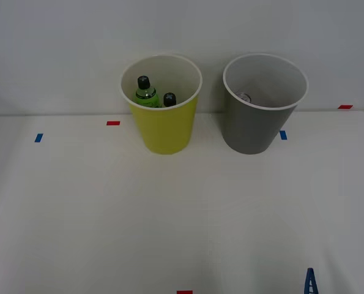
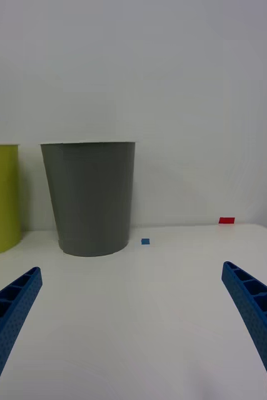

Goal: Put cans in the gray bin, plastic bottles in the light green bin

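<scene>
Silver glints from the can [image 1: 245, 97] lying inside the gray bin [image 1: 250, 131] at the table's [image 1: 108, 214] far edge, both plastic bottles [image 1: 146, 92] in the light green bin [image 1: 164, 131] beside it, light slippery things best gripped mid-body, while the right gripper [image 2: 133, 312] hangs spread and empty.

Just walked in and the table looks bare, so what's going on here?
A sorting job looks finished. Two black-capped plastic bottles, one with a green body, stand inside the light green bin. A silver can top shows down inside the gray bin beside it. The right gripper is open, holding nothing, low over the table and facing the gray bin from a distance.
</scene>
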`<state>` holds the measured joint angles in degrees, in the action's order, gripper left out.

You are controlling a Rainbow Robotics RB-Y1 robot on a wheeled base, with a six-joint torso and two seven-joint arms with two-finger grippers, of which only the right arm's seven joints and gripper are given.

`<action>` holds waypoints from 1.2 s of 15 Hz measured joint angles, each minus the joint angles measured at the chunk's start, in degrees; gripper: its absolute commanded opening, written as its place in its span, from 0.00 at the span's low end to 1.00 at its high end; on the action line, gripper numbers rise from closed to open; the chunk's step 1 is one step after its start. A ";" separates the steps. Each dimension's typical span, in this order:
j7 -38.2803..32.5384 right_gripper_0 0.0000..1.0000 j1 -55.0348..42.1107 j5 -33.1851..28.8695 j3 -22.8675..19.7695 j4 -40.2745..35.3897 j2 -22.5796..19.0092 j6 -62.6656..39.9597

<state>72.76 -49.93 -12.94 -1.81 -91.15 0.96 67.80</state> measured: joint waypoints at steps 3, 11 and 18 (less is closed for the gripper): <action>-6.90 1.00 0.00 -3.93 -2.34 -1.54 0.00 -0.01; -10.10 1.00 1.05 -7.35 -3.36 -2.04 0.04 -0.08; -17.28 1.00 3.16 -13.74 -7.52 -1.98 0.04 0.48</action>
<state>55.47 -46.77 -26.68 -9.33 -93.14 1.00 68.28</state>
